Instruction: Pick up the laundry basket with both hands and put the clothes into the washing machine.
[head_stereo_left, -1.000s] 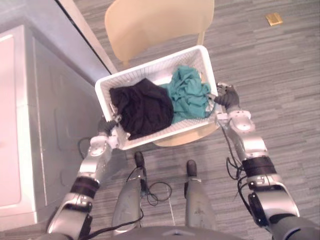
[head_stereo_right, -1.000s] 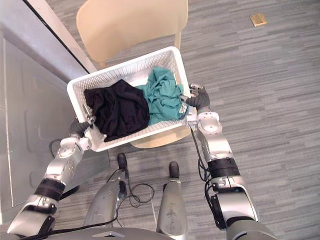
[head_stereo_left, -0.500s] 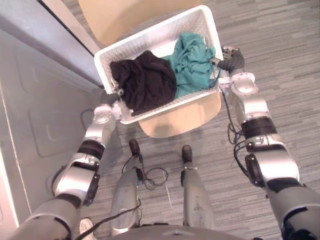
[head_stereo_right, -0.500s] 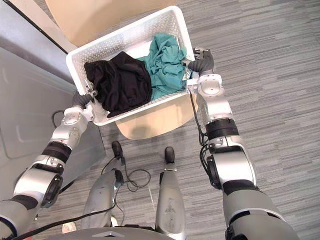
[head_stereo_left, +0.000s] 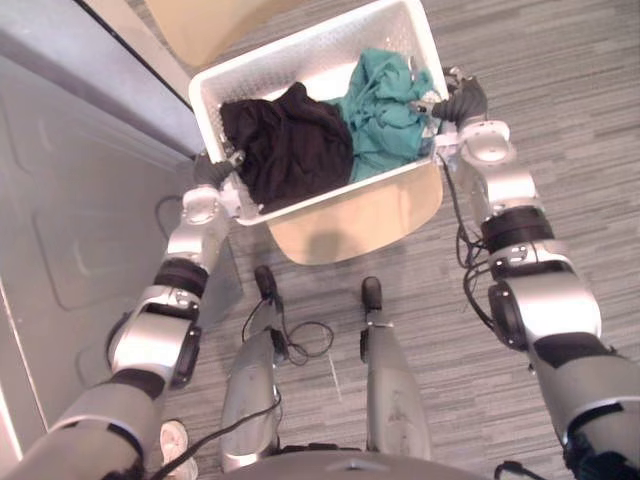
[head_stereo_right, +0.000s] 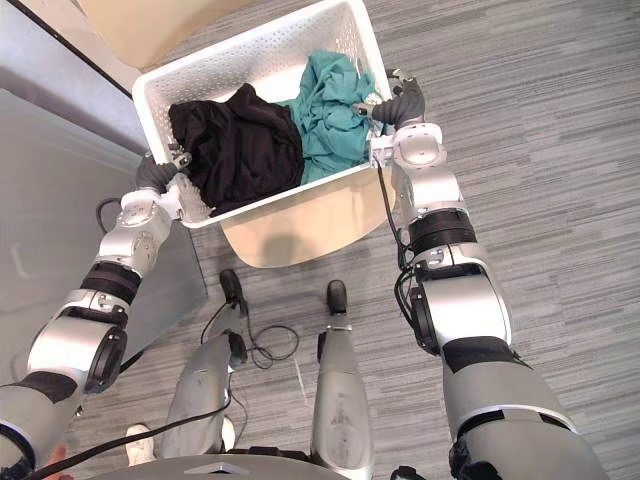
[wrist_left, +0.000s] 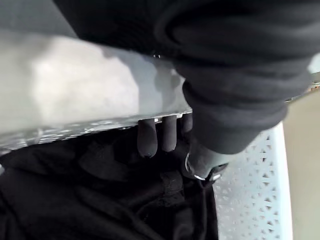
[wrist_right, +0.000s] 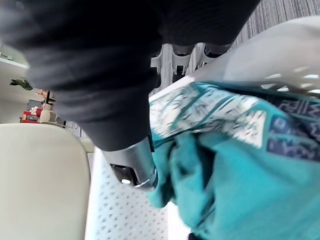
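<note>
Laundry basket (head_stereo_left: 300, 62) opens upward, long axis running left to right

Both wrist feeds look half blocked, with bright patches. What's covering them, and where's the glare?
Left wrist view: the left hand's dark cover blocks one corner; glare whitens the basket rim beside the black garment. Right wrist view: the right hand's cover blocks a corner; bright streaks on the rim, teal garment well lit.
</note>
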